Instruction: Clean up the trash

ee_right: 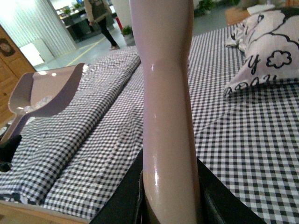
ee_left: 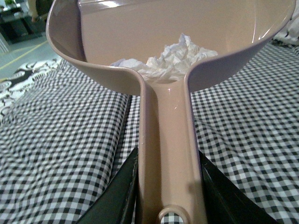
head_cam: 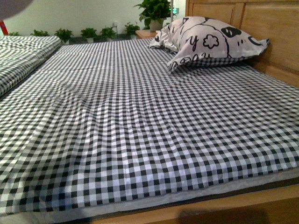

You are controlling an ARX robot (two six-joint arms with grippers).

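The crumpled white paper wad [ee_left: 175, 58] lies in the glossy beige plastic dustpan [ee_left: 140, 42], upper centre of frame, beyond the left gripper [ee_left: 170, 186] clamped on its handle. The right gripper [ee_right: 170, 196] clamps a pale pink handle [ee_right: 163, 93].
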